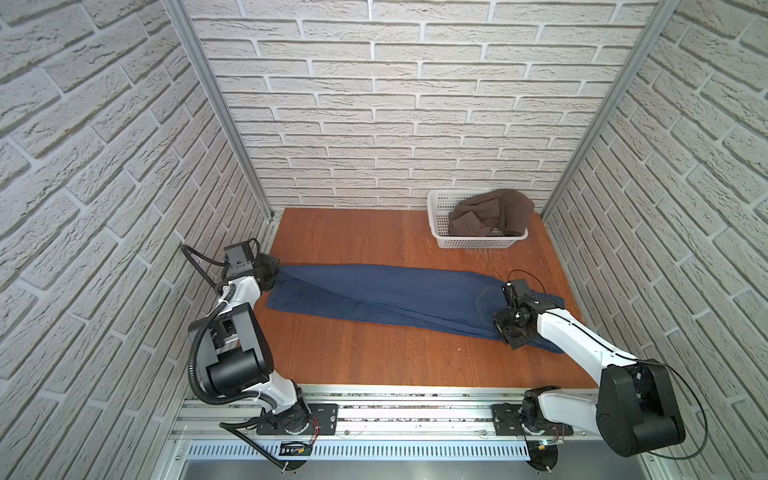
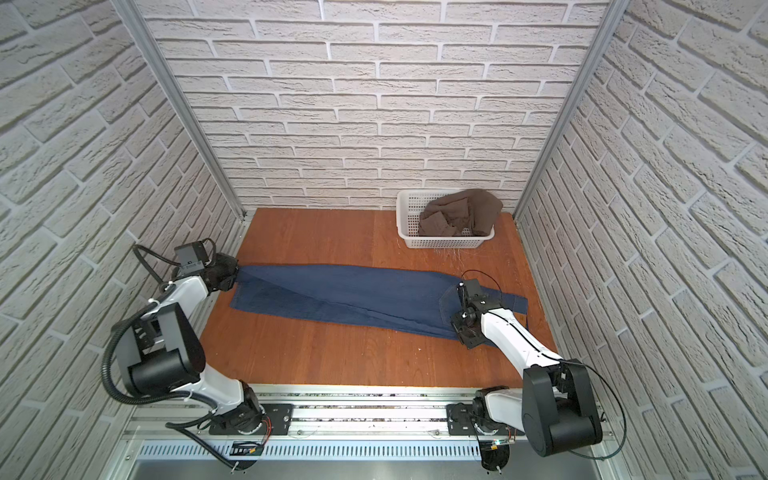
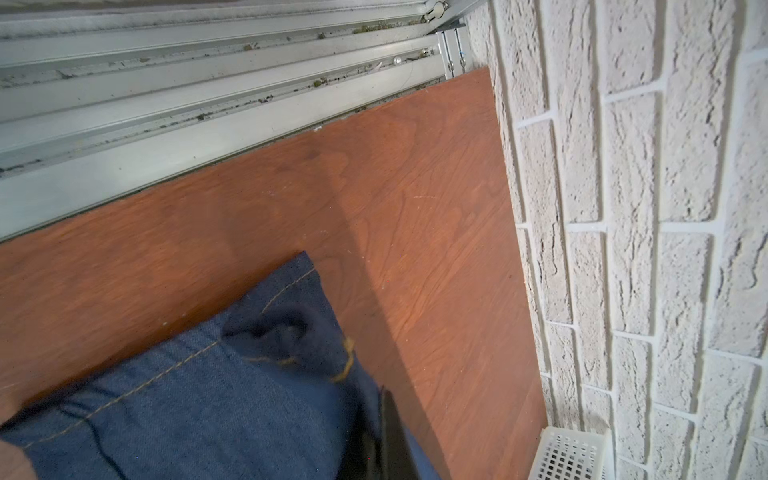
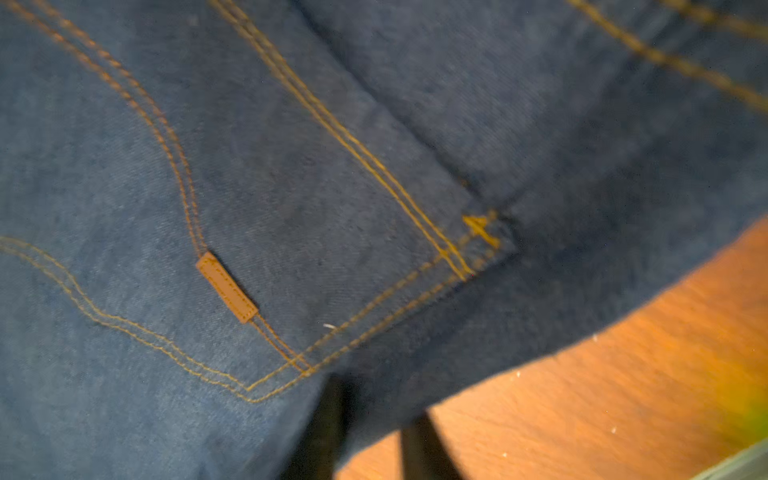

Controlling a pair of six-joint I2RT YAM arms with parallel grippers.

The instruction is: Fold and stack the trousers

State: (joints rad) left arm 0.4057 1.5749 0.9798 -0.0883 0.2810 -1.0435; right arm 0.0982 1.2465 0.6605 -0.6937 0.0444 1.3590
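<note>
While both arms are reaching to opposite ends of them, the long dark blue denim trousers (image 1: 374,299) with tan-orange seam stitching are lying flat on the reddish-brown wooden table (image 1: 353,361), spanning it almost from the left edge to the right edge. Their long axis is running left to right with a slight slant. The hem end is pointing toward the far-left corner. The waist end, with a stitched back pocket (image 1: 488,305) facing up, is pointing to the right edge, somewhat nearer the front. The legs appear to be lying one upon the other.

The black left gripper (image 1: 275,277) is pinching the hem (image 3: 286,286) at the left edge, its jaws closed on the cloth. The black right gripper (image 1: 508,334) is sitting at the front border of the waist end. In the right wrist view its two dark fingers (image 4: 328,419) are straddling the denim border, not yet closed upon it. A white perforated plastic basket (image 1: 436,226) holding a crumpled brown garment (image 1: 490,216) is standing in the far-right corner, apart from the trousers.

By these views, the denim is likely handling as a heavy, limp yet thick cloth, sagging where unsupported, resisting sharp creases and dragging on the wood. The doubled, stitched borders at hem and waistband are offering the firmest holds. A pinch at each end is suiting a fold across the long axis.
</note>
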